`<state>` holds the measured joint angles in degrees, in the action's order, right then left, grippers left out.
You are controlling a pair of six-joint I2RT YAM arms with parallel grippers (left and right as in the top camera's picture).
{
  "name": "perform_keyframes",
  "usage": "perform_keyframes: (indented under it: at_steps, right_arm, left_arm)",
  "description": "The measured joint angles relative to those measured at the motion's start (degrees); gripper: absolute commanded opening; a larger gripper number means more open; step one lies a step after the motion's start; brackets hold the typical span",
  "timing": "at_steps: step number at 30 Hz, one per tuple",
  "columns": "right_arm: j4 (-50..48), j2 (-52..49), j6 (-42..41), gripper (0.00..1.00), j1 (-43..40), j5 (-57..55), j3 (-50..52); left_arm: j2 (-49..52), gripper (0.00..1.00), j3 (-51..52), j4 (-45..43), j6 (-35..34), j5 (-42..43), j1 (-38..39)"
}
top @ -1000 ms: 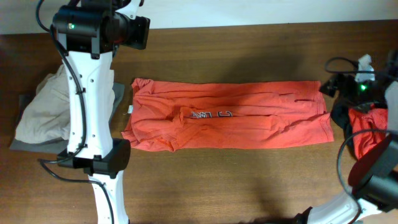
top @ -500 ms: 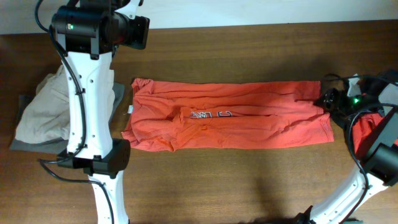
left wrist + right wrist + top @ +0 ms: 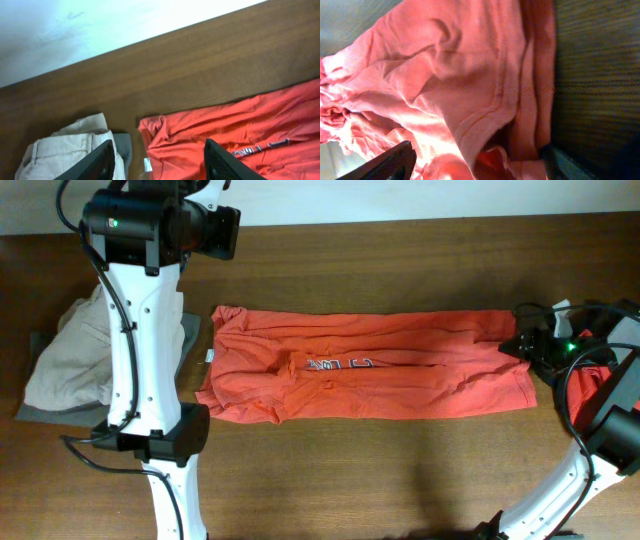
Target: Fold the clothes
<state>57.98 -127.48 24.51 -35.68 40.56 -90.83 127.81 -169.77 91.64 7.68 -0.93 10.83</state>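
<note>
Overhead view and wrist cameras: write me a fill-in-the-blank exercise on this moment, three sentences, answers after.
1. The pile of beige clothes lies beyond the ____ end of the orange shirt.
2. The right gripper, jaws open, is at the shirt's ____ end.
3. The left gripper is open and holds ____.
Missing words: left; right; nothing.

T-shirt [image 3: 365, 378]: stretched left to right across the middle of the table [image 3: 400, 470]. Trousers [image 3: 65, 365]: heaped at the left edge, with the left arm [image 3: 140, 330] between them and the T-shirt. Second garment [image 3: 585, 390]: at the right edge, just beyond the right gripper [image 3: 515, 345], which is at the T-shirt's right end.
</note>
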Motion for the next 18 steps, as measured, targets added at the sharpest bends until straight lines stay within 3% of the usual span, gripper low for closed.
perform_keyframes:
  at_steps: [15,18]
  right_arm:
    - [4.72,-0.74,4.28,0.82,0.2,4.22,1.57]
    - [5.73,-0.87,4.52,0.73,0.2,4.46,1.92]
  left_arm:
    - [0.0,0.57,0.0,4.2,0.0,0.0,0.0]
    - [0.0,0.57,0.0,4.63,0.0,0.0,0.02]
